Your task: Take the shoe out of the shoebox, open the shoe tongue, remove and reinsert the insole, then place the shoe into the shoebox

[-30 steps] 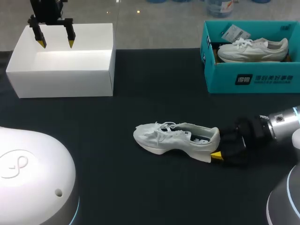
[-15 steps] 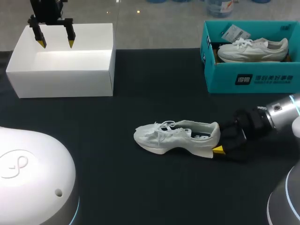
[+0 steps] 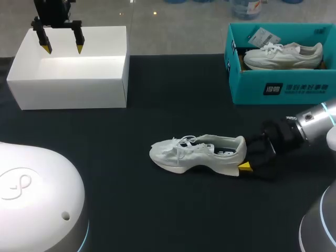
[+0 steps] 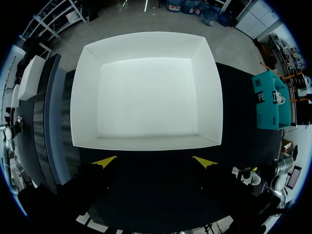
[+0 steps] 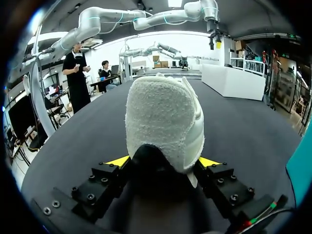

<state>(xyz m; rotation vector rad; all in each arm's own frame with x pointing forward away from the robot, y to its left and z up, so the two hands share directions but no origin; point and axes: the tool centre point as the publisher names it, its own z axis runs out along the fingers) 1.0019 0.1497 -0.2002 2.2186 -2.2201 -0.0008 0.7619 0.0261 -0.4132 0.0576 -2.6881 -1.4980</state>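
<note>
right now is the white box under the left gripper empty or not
Empty. The left wrist view looks into the white box and shows only its bare floor; the left gripper hangs open above it.

The white shoe (image 3: pixel 197 153) shows rough, towelling-like cloth at its heel. The black desk (image 3: pixel 157 210) looks matt, and the white box (image 3: pixel 68 94) looks smooth and matt.

Head view: from above and behind, you look down on the table (image 3: pixel 157 210), white box (image 3: pixel 68 92) and shoe (image 3: pixel 197 153), from afar.
Left wrist view: you face straight down into the white box (image 4: pixel 146 87), close above.
Right wrist view: you look low along the table, hard against the shoe's (image 5: pixel 163 122) heel.
Shared: white box (image 5: pixel 234 80) in all three; shoe in head and right wrist.
</note>
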